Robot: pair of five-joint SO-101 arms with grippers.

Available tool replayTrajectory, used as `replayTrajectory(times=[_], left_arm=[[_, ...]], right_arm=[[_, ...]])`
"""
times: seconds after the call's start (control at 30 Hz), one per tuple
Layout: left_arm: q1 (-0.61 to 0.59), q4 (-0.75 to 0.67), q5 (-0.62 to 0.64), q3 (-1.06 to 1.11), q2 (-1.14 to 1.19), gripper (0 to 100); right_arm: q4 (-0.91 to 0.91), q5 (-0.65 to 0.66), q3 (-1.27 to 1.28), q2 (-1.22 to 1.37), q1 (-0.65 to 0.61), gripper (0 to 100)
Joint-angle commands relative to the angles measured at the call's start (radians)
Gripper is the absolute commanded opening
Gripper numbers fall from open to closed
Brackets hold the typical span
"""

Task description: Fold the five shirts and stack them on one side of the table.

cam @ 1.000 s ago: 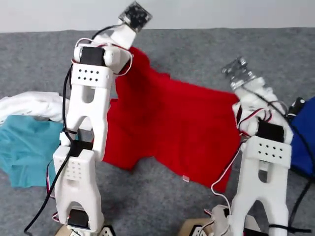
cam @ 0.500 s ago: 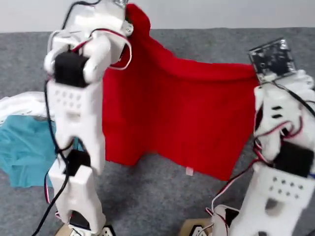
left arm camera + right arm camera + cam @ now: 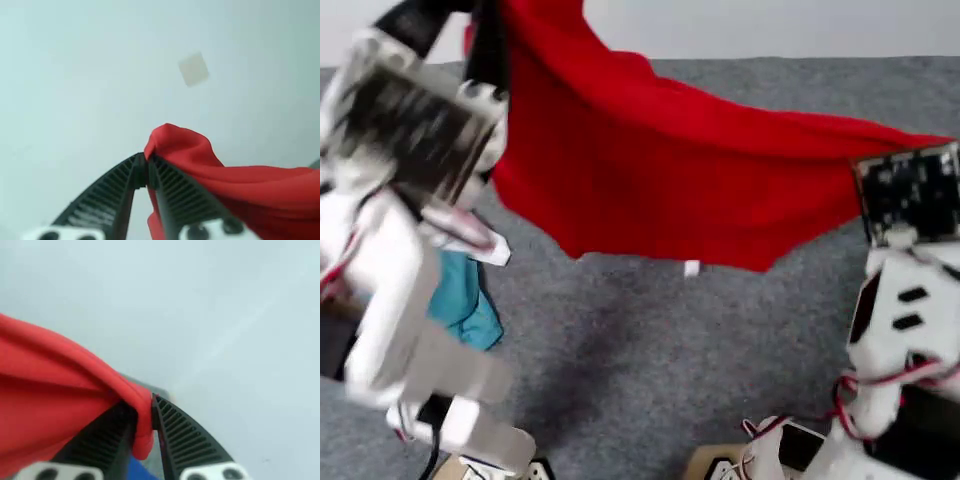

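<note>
- The red shirt (image 3: 670, 180) hung stretched in the air between the two arms. Its lower edge appeared to be off the table (image 3: 670, 380), with a small white tag (image 3: 691, 268) dangling from that edge.
- The left claw (image 3: 146, 165) was closed on a bunched corner of the red shirt, and a fold of cloth poked out past the tips.
- The right claw (image 3: 145, 411) was closed on the opposite corner, with cloth pinched between the ribbed fingers.
- Handling, as a judgement: the cloth looked light, soft and limp. It sagged in a curve between the two holds and should drape wherever it is lowered. It looked unlikely to slip from the ribbed fingers, though thin pinches can pull out (worth watching under tension).
- The best holds looked like the corners or shoulder seams, well apart, so the cloth lies flat when set down.
- The surface was grey, carpet-like fabric, likely to drag on cloth.
- A teal shirt (image 3: 465, 295) lay crumpled on the table beside the left arm.
- A scrap of blue cloth (image 3: 142, 467) showed beneath the right claw.
- The room had a plain pale wall (image 3: 770, 25) behind the table.
</note>
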Motion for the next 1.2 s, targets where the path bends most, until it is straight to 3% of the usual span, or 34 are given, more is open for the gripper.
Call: replayTrajectory(times=[0.0, 0.27, 0.43, 1.17], left_arm=[[-0.005, 0.002, -0.011, -0.022, -0.078, 0], [-0.005, 0.038, -0.017, -0.021, -0.130, 0], [-0.005, 0.072, -0.118, -0.021, -0.158, 0], [-0.023, 0.074, -0.123, 0.008, -0.249, 0]], right_arm=[[0.002, 0.005, -0.064, -0.038, 0.013, 1.0], [-0.001, 0.069, -0.112, -0.058, 0.025, 1.0], [-0.008, 0.071, -0.155, -0.051, 0.064, 1.0], [-0.007, 0.150, -0.129, -0.062, 0.061, 1.0]])
